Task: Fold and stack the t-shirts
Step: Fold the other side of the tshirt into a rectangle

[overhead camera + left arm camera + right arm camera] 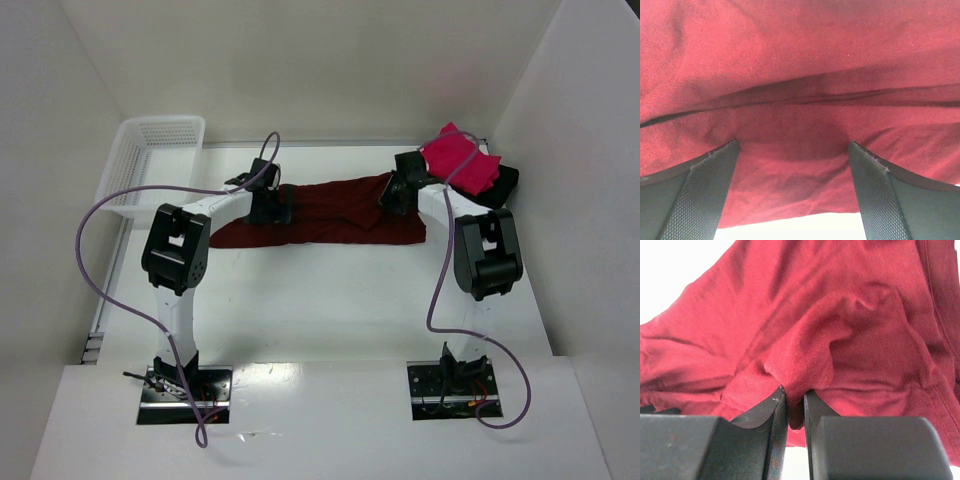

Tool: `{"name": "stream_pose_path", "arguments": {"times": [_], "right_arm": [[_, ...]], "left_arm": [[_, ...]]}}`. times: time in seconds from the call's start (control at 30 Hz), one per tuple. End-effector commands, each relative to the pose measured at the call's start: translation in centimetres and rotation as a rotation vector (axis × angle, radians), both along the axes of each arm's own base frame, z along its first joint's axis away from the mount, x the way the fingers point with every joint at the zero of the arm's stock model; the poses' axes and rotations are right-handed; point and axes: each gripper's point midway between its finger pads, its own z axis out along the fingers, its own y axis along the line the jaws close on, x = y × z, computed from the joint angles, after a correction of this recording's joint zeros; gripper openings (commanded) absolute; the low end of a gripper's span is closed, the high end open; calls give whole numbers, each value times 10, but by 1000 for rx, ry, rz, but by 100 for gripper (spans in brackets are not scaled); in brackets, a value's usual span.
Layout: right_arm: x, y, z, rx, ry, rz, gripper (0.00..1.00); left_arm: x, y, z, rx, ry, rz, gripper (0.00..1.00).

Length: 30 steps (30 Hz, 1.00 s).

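You're mid-fold on the maroon t-shirt (330,215): your right gripper (794,395) pinches its cloth, your left gripper (793,145) sits spread over it, so clamp left before lifting together.

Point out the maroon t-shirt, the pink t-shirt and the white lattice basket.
maroon t-shirt (335,215), top external view, middle of the cloth.
pink t-shirt (455,160), top external view, top of the folded cloth.
white lattice basket (165,122), top external view, far rim.
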Motion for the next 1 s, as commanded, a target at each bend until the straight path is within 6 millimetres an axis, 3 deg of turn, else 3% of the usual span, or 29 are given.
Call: {"name": "stream_pose_path", "arguments": {"times": [0.0,0.17,0.3,0.43,0.5,0.63,0.67,0.77,0.83,0.87,0.97], "right_arm": [[32,4,23,-35,-82,11,20],[67,16,31,-32,-106,62,25],[85,29,19,1,-97,95,42],[95,29,16,-8,-101,86,56],[102,26,24,-28,-126,77,67],[102,22,54,-39,-183,67,74],[99,18,71,-45,-215,56,78],[88,16,92,-44,-253,59,82],[68,11,95,-43,-257,59,86],[59,11,112,-25,-284,57,87],[22,9,100,9,-252,64,91]], "left_arm": [[-6,-2,-15,18,49,-24,97],[-10,-2,-20,16,70,-29,97],[-11,-3,-24,11,81,-33,97],[-13,-1,-25,22,87,-29,97],[-13,-1,-25,22,87,-29,97],[-8,1,-20,32,69,-20,97],[-5,3,-13,43,54,-11,97],[2,8,10,63,8,9,97],[13,9,47,67,-76,-5,98],[15,6,58,63,-99,-35,98],[21,2,103,93,-222,-206,98]]}}
